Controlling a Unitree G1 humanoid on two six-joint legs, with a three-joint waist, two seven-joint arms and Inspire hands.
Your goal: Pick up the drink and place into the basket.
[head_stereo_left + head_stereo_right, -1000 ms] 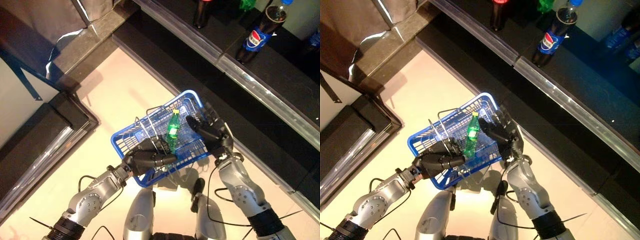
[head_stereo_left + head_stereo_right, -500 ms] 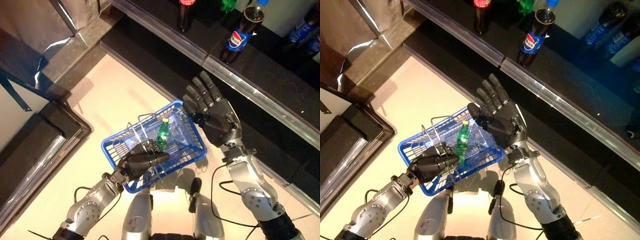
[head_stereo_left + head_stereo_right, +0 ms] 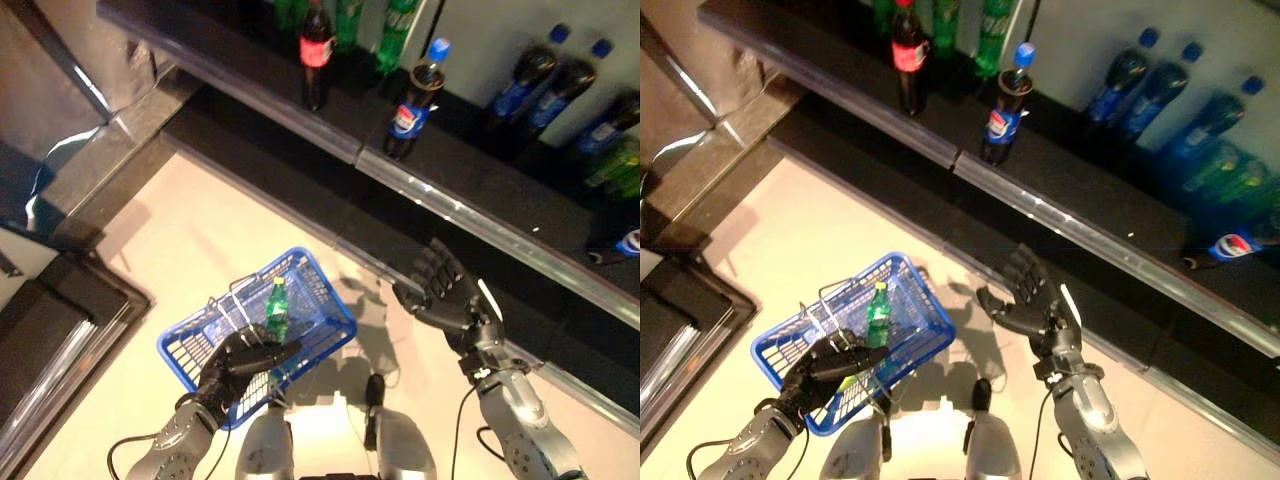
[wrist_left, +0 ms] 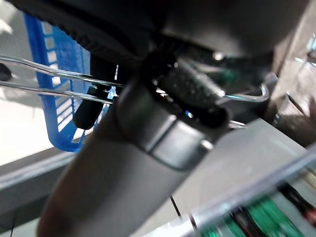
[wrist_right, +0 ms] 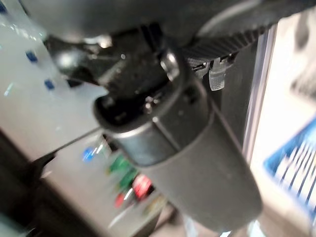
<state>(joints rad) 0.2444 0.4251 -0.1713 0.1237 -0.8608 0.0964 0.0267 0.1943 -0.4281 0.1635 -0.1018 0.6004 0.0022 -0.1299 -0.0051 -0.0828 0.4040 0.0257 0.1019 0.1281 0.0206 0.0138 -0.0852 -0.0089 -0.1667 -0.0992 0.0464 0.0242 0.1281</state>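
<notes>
Currently the left robot hand point(image 3: 243, 360) has its fingers curled round the wire handle point(image 3: 228, 306) of the blue basket point(image 3: 330, 305), carrying it above the pale floor point(image 3: 190, 240). The left wrist view confirms it: the wire handles run into the dark bulk of that hand, blue mesh behind.

The drink, a small green bottle point(image 3: 276, 310) with a yellow cap, is inside the basket, roughly upright and leaning slightly, just beside the left robot hand's fingertips. Whether those fingers touch the bottle, cannot tell.

The right robot hand point(image 3: 450, 300) is held up with fingers spread and straight, palm showing, holding nothing. It is to the right of the basket, clear of it, in front of the shelf edge point(image 3: 470, 215). Its own wrist view is mostly filled by the hand's bulk; the basket's blue mesh shows at one edge.

On the dark shelf beyond: a cola bottle with a red label point(image 3: 315, 52), a dark bottle with a blue cap point(image 3: 410, 100) standing near the front edge, green bottles point(image 3: 395, 30) behind them, and more blue-capped bottles point(image 3: 545, 80) further right. One bottle point(image 3: 622, 245) stands upright at the far right.
</notes>
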